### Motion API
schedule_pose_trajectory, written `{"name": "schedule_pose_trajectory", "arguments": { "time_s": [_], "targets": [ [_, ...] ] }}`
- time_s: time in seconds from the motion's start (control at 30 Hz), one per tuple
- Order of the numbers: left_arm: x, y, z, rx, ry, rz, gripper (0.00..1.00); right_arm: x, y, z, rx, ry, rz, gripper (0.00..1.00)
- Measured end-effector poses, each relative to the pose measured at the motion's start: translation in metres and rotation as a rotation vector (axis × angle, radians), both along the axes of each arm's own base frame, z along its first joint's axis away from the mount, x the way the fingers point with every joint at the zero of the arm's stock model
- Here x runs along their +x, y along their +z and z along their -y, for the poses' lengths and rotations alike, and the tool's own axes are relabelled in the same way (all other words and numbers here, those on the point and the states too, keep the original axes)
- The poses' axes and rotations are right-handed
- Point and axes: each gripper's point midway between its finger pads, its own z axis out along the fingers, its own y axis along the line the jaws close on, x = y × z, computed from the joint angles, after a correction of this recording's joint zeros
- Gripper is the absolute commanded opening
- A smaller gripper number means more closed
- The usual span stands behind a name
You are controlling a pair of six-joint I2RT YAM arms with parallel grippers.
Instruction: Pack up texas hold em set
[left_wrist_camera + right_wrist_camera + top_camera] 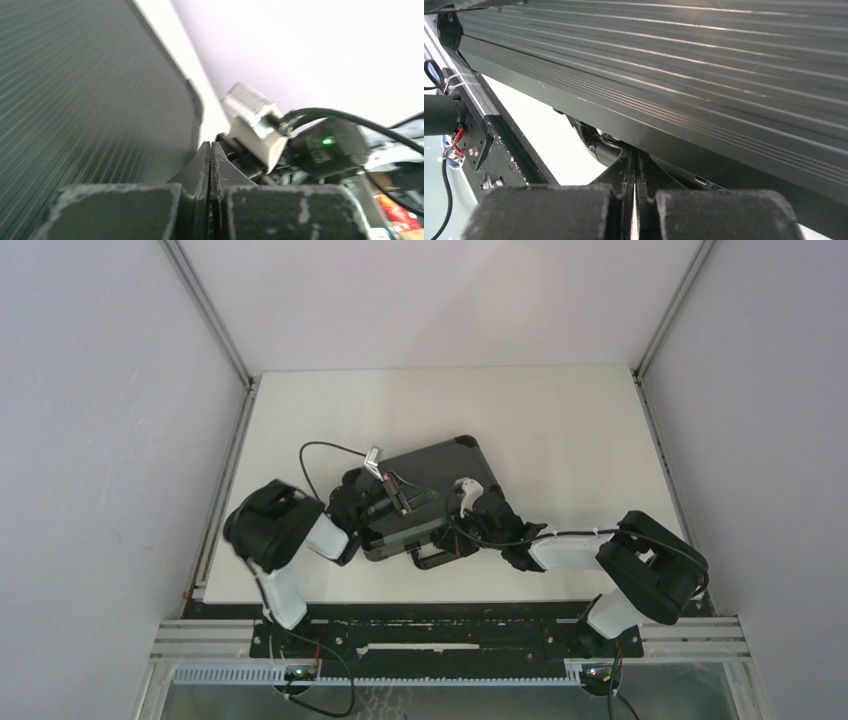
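Since the briefcase is shut, nothing inside shows.

Bright even light, sheen across the briefcase, blurry left-wrist view.

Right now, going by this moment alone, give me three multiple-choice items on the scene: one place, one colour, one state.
1. Which edge of the briefcase carries the handle?
A the edge nearest the arm bases
B the far edge
C the left edge

2. What colour is the briefcase's shell?
A silver
B black
C red

3. How do the left hand and right hand stand?
A both open wide
B only the left open
C both shut

Key:
1 A, the top view shows the loop on the near side.
2 B, the ribbed shell is black in every view.
3 C, each wrist view shows its fingers pressed together.
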Motion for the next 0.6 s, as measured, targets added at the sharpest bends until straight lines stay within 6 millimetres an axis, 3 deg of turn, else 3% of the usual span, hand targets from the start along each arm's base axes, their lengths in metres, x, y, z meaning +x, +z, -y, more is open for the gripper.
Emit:
{"name": "schedule_pose_trajectory", "arguments": {
  "time_s": [0.13, 0.6],
  "targets": [
    [0.0064, 0.0094, 0.0053, -0.167, 0.013, -0.035, 0.00, 0.0010, 0.0014, 0.0023, 0.000, -0.008, 0.005, 0.00],
    [0.0097, 0.0101, -0.0011, -0.161, 0.077, -0.031, 0.00, 0.0033, 0.0083, 0.0059, 0.016, -0.013, 0.016, 0.00]
  ]
}}
